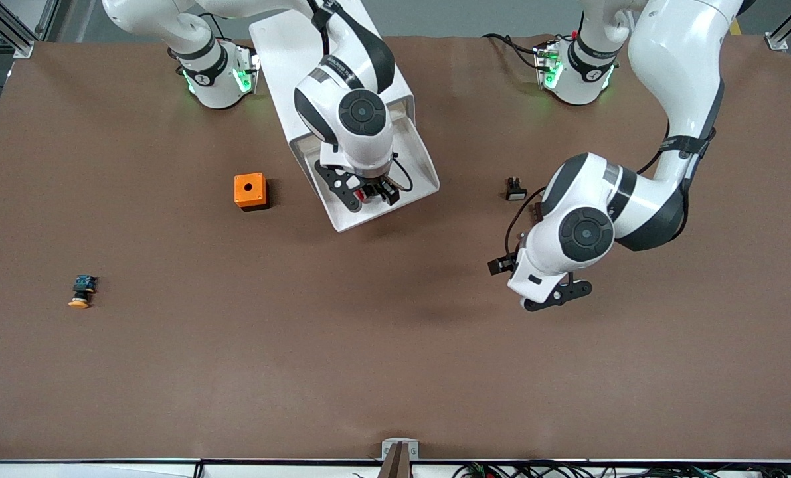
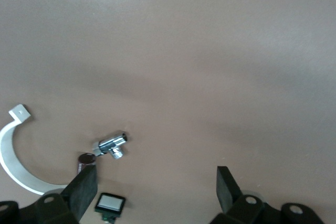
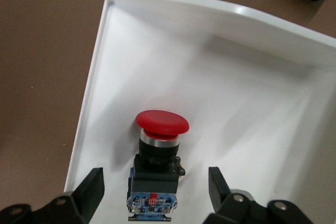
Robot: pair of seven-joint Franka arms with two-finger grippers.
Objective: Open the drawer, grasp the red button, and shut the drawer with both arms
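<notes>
Button [image 3: 156, 161] lies in the open white drawer [image 3: 105, 77], red cap up, between my right gripper's [image 3: 155, 187] fingers, which are spread and not touching it. My left gripper [image 2: 156, 190] hangs wide open, empty, over bare table [image 1: 302, 345], moving.

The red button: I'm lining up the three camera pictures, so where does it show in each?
Front view: red button in the open white drawer, under the right claw.
Left wrist view: not in it.
Right wrist view: low centre, between the claw's fingers.
Shared landmark: the white drawer.
</notes>
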